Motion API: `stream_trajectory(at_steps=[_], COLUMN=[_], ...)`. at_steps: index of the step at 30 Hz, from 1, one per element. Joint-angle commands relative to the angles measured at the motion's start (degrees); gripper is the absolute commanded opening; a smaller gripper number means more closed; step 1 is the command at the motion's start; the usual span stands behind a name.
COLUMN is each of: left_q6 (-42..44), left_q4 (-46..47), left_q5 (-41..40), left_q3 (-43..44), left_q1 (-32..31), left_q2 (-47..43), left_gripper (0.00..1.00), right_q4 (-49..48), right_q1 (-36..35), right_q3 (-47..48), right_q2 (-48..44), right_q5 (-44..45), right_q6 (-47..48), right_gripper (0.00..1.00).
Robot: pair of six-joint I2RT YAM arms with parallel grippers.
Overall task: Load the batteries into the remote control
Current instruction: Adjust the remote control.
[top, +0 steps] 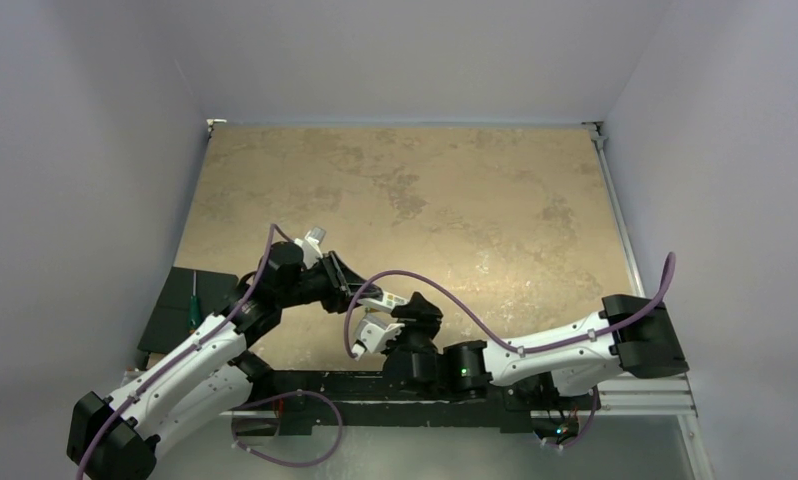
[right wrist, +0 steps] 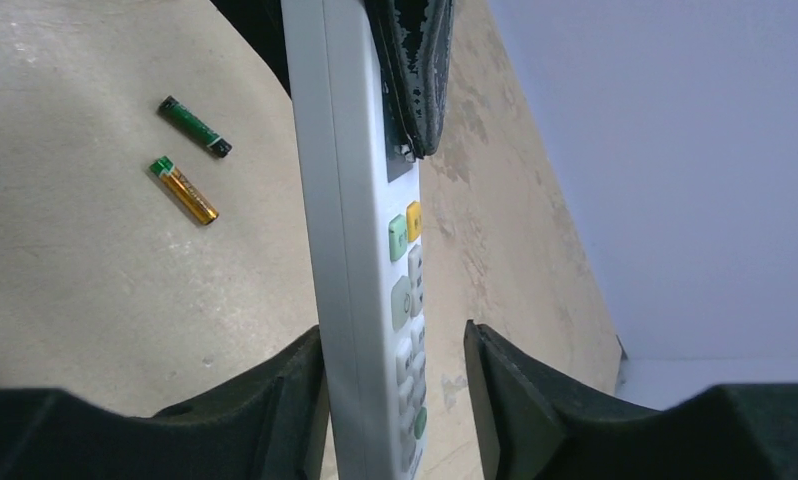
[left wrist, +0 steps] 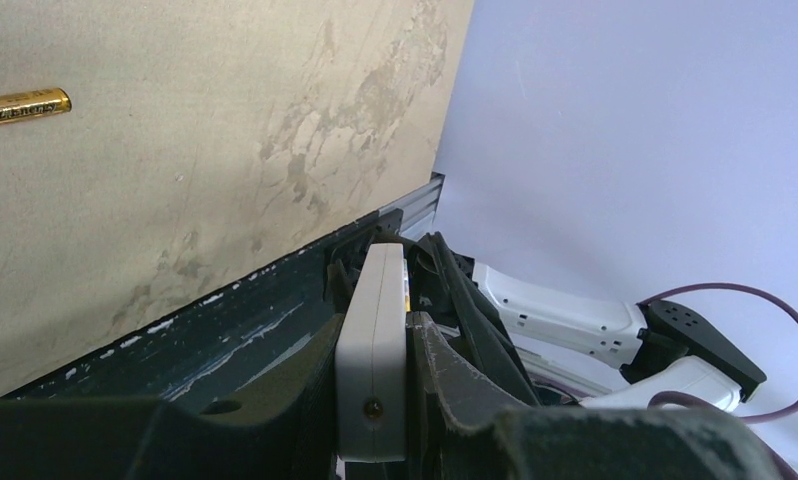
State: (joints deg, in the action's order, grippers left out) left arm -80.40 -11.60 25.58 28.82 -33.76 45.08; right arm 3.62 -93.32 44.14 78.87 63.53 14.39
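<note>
Overhead, the left gripper [top: 373,295] and right gripper [top: 407,311] meet at lower centre of the table [top: 455,190], the remote [top: 387,299] between them; from the left wrist, the left jaws clamp the remote at bottom centre, a gold battery [left wrist: 20,106] at upper left. From the right wrist, the remote stands mid-frame between the spread right jaws, one finger touching its side, the other off its buttons; the gold and green battery [right wrist: 195,127] lie at upper left.

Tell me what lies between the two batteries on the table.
Nothing. In the right wrist view, only bare tabletop separates the green-black battery from the gold battery.
</note>
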Motion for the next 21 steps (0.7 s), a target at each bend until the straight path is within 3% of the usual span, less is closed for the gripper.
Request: stream_trajectory(at_steps=[1, 9, 12, 18, 21], left_q6=[-2.0, -2.3, -2.0, -1.2, -0.4], left_q4=[3.3, 4.0, 4.8, 5.5, 5.0], left_q5=[2.6, 3.2, 4.2, 4.7, 3.5], left_q3=[0.8, 0.2, -0.1, -0.5, -0.1], left_q1=[0.3, 0.3, 0.4, 0.3, 0.3], left_q2=[-0.8, -1.2, -0.7, -1.4, -2.7], left_gripper=[0.0, 0.0, 0.03, 0.36, 0.6], right_q4=[-4.4, -4.3, -3.9, -2.0, -0.2], right_q1=[-0.2, -0.1, -0.1, -0.1, -0.1], right_q3=[1.9, 2.6, 2.7, 2.4, 2.5], right_q2=[0.9, 2.0, 2.5, 2.5, 1.9], right_q5=[5.3, 6.8, 7.2, 8.0, 7.7], right_q6=[0.7, -0.1, -0.9, -3.5, -5.2], right_gripper=[0.54, 0.08, 0.0, 0.0, 0.0])
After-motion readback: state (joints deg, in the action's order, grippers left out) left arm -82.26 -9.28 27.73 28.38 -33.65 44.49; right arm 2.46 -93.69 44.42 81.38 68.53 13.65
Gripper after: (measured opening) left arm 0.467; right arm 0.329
